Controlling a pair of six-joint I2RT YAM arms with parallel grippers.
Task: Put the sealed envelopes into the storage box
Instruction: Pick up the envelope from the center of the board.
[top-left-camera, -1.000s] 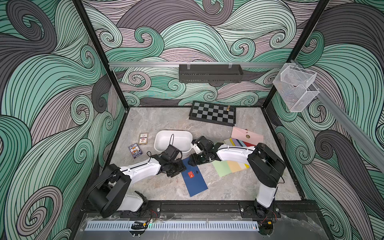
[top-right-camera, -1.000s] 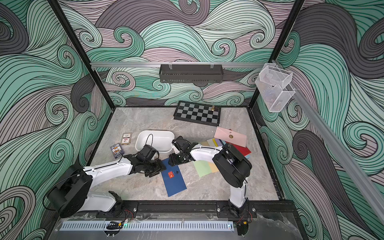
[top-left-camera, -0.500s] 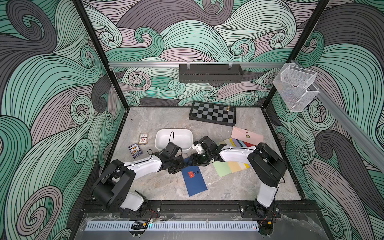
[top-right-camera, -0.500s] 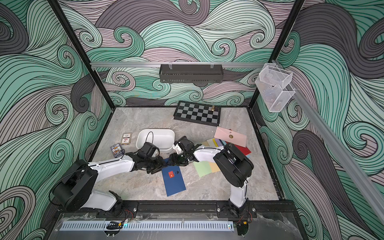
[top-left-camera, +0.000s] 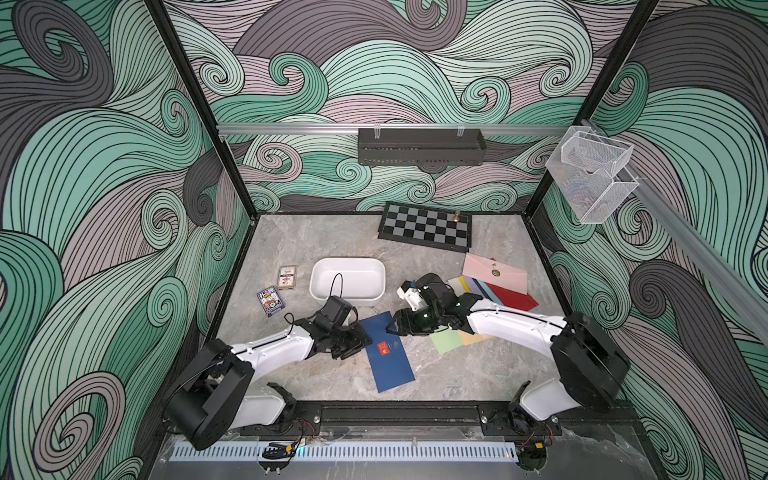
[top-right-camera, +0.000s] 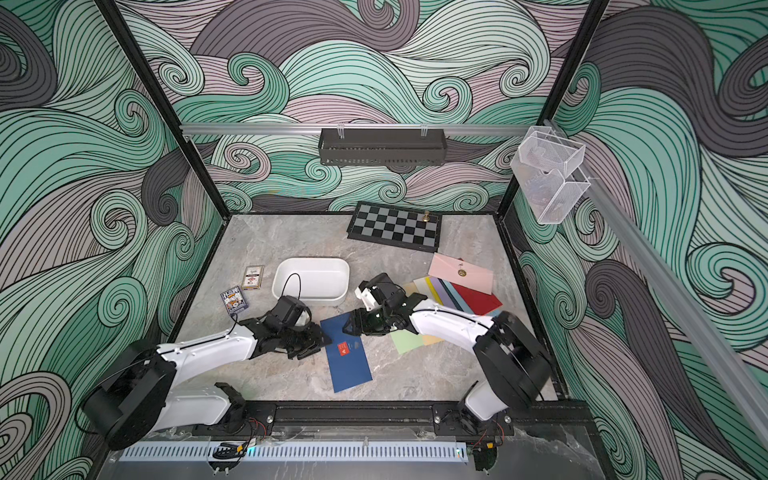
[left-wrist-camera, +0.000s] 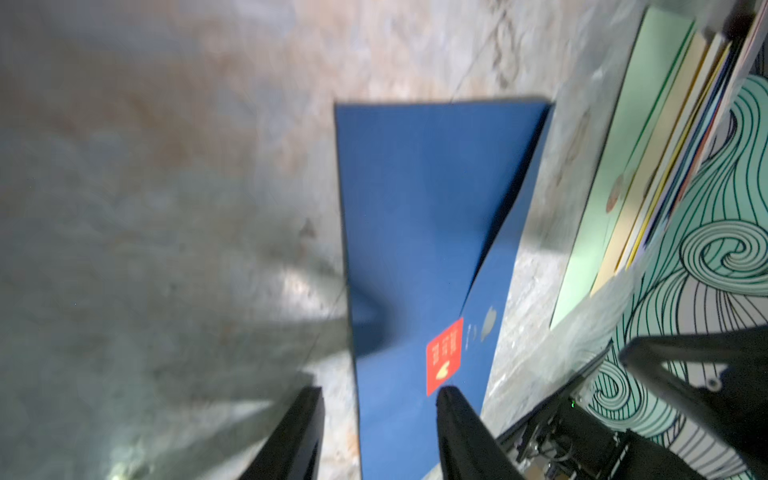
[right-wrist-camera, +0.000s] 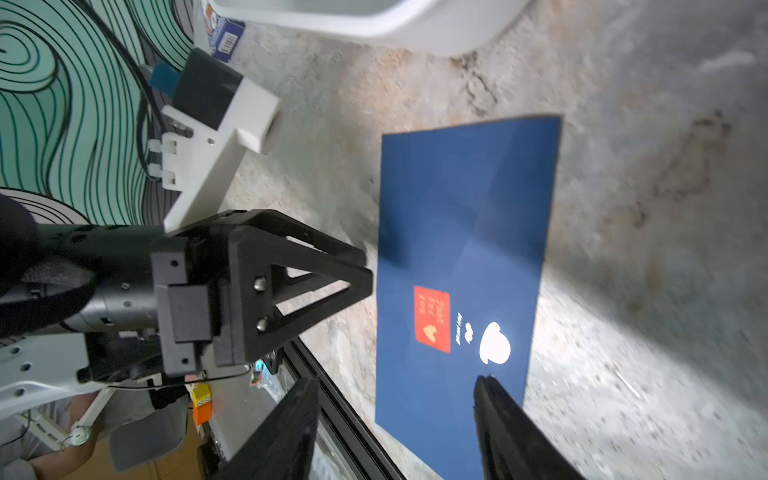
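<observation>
A navy sealed envelope (top-left-camera: 390, 361) with a red sticker lies flat on the marble table, in front of the white storage box (top-left-camera: 347, 261), which is empty. My left gripper (top-left-camera: 360, 338) is open at the envelope's left far corner. In the left wrist view, the envelope's (left-wrist-camera: 415, 208) long edge runs between the left gripper's (left-wrist-camera: 378, 399) jaws. My right gripper (top-left-camera: 391, 328) is open over the envelope's far end; one of its fingertips (right-wrist-camera: 494, 411) overlaps the envelope (right-wrist-camera: 465, 216). Several more envelopes (top-left-camera: 505, 293) lie fanned out at the right, under the right arm.
Two card packs (top-left-camera: 286, 277) (top-left-camera: 270, 301) lie left of the box. A chessboard (top-left-camera: 426, 226) with one small piece sits at the back. A black tray (top-left-camera: 419, 146) hangs on the back wall and a mesh bin (top-left-camera: 590, 174) on the right wall.
Both grippers have shifted a little toward the front, staying at the navy envelope's far end. The left jaws have narrowed slightly. The envelope has barely moved.
</observation>
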